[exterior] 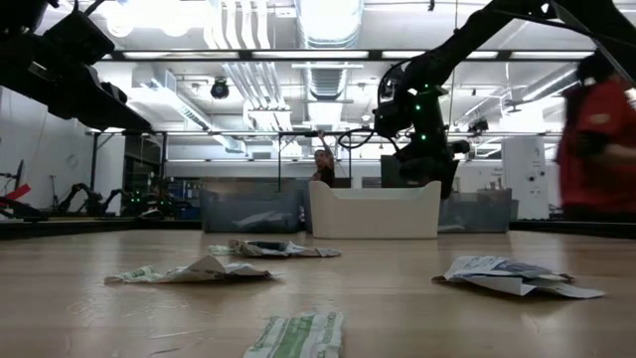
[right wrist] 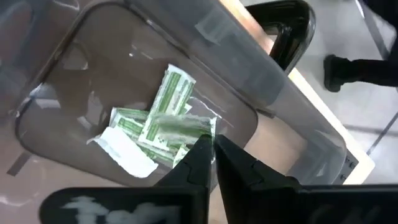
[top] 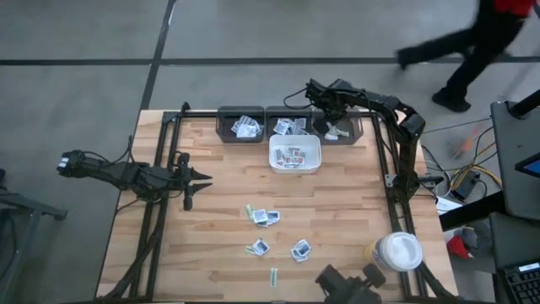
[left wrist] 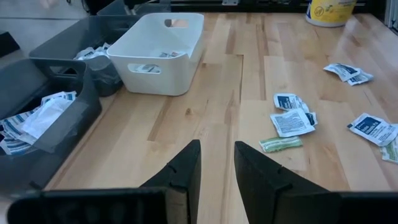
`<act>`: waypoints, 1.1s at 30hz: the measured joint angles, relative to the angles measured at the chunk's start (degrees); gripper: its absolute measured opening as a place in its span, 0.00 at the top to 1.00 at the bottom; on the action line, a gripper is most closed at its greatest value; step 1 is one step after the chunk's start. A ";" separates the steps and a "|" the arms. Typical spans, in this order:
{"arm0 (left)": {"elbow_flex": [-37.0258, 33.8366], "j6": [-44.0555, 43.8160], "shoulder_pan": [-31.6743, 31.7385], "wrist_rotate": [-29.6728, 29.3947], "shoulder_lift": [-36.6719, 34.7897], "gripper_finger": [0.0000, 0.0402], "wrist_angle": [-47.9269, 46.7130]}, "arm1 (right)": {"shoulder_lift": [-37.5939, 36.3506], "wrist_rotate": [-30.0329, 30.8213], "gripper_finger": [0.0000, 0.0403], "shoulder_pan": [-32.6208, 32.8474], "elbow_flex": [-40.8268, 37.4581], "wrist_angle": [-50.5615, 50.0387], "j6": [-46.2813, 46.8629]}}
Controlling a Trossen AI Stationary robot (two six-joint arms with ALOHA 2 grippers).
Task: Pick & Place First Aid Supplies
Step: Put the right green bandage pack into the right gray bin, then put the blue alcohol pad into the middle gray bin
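Several packets (top: 271,218) lie loose on the near half of the table (top: 211,211), and that is where I judge the next pick must come from. My right gripper (right wrist: 213,144) hangs over the rightmost grey bin (top: 339,128) at the far edge. A greenish packet (right wrist: 177,126) shows blurred right at its fingertips, over a small heap of like ones on the bin floor; the fingers stand nearly pressed together with only a sliver between them — I cannot tell whether that packet is pinched or already falling.

From that gripper the loose supplies lie back toward me, past the white tray (top: 295,155), well apart from it. My left gripper (left wrist: 217,163), fingers parted and holding nothing, hovers over bare wood on the left side and is clearly the nearer of the two. Its wrist view shows a narrow green strip (left wrist: 280,144) ahead and off to one side, long axis lying roughly crosswise to the fingers' reach — I'd turn the wrist before closing.
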 joint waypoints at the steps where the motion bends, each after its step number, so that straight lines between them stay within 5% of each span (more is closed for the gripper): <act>1: 0.00 -0.02 0.00 0.00 0.02 0.77 0.00 | -0.06 -0.13 0.94 -0.07 -0.02 -0.07 -0.01; 7: -0.01 -0.02 0.00 0.08 0.01 0.77 0.00 | -0.17 -0.24 0.82 -0.11 1.70 -2.29 -0.02; 12: 0.00 -0.04 0.00 0.13 0.02 0.77 0.00 | -0.31 -4.45 0.74 0.65 7.51 -15.66 4.18; 16: 0.00 -0.07 0.00 0.13 0.01 0.77 0.01 | -0.80 -16.42 0.73 2.54 13.13 -25.81 12.01; 22: -0.01 -1.09 0.00 0.33 0.02 0.77 0.00 | -7.93 -38.25 0.75 9.58 15.21 -21.47 13.97; 33: 0.00 -3.30 -0.02 0.74 0.02 0.77 0.01 | -15.56 -39.23 0.80 31.54 14.78 -12.30 15.26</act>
